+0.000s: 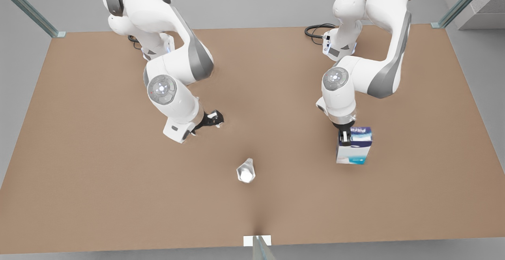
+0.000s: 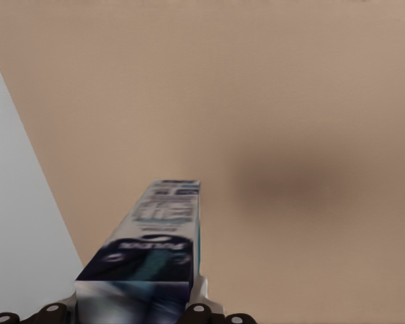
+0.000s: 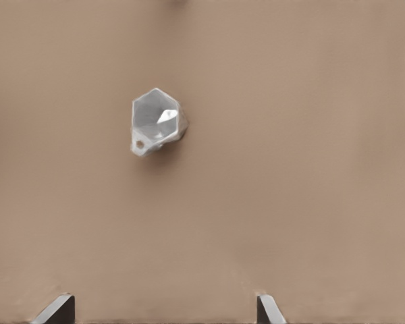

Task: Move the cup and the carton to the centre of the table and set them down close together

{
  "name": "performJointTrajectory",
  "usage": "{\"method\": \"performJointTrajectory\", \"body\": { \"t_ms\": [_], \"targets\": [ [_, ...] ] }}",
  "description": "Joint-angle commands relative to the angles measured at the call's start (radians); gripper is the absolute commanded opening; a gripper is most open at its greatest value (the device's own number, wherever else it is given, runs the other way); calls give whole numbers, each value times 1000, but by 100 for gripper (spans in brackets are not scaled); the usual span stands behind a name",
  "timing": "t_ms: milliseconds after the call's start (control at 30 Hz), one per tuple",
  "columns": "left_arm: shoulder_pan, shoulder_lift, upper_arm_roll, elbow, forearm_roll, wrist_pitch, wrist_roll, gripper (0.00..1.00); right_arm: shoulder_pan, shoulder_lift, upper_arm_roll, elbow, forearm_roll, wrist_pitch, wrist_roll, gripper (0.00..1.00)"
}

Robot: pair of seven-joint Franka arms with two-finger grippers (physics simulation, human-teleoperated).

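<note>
one cup (image 1: 245, 171), clear table (image 1: 98, 153) round it

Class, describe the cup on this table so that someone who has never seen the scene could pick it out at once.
Start from the big tan-brown table and look to the middle of its near half, between the two white arms. There the cup stands alone on bare surface, apart from both grippers. It is small, pale grey-white and faceted, unlike the taller blue-and-white carton held by the left gripper toward the front view's right.
</note>
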Motion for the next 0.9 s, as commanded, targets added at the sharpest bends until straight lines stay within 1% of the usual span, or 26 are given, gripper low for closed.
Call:
{"method": "performJointTrajectory", "body": {
  "t_ms": [0, 33, 67, 100, 133, 167, 200, 233, 267, 333, 367, 533, 567, 700, 800, 833, 867],
  "targets": [
    [-7, 3, 0, 3, -31, -4, -1, 52, -11, -15, 1, -1, -50, -19, -36, 100],
    [-25, 16, -1, 19, -31, -5, -3, 52, -76, -50, 1, -3, -192, -53, -132, 100],
    [-33, 17, 0, 22, -59, -5, -1, 52, -118, -64, 1, -6, -273, -46, -183, 100],
    [-53, 23, -1, 42, -82, -10, -1, 52, -194, -65, 25, -26, -304, -38, -180, 100],
    [-74, 31, 0, 65, -120, -18, -1, 52, -474, -163, 339, -115, -400, 23, -166, 100],
    [-80, 32, -1, 68, -137, -27, -21, 52, -666, -318, 539, -356, -466, 181, -120, 100],
    [-115, 54, 0, 109, -149, -58, -33, 52, -711, -357, 559, -385, -459, 183, -122, 100],
    [-164, 89, 0, 166, -149, -88, -43, 52, -780, -357, 622, -388, -457, 171, -120, 100],
    [-180, 121, 0, 209, -149, -130, -58, 52, -777, -357, 622, -390, -457, 166, -119, 100],
    [-253, 147, 2, 246, -174, -142, -105, 52, -777, -355, 622, -390, -456, 165, -116, 100],
    [-306, 180, 8, 299, -174, -159, -138, 52, -777, -352, 622, -391, -456, 165, -117, 100],
    [-378, 200, 10, 341, -225, -199, -270, 52, -783, -349, 622, -391, -456, 166, -116, 100],
    [-407, 235, 11, 390, -223, -209, -291, 52, -781, -349, 622, -391, -456, 166, -116, 100],
    [-467, 313, 17, 463, -222, -193, -415, 52, -781, -349, 622, -391, -456, 166, -116, 100],
    [-485, 351, 25, 480, -217, -107, -426, 52, -783, -349, 622, -391, -456, 166, -116, 100],
    [-525, 353, 75, 483, -225, -90, -432, 52, -781, -349, 622, -391, -456, 166, -116, 100],
    [-536, 367, 74, 493, -229, -88, -471, 52, -783, -349, 622, -391, -456, 166, -116, 100]
  ]
}}
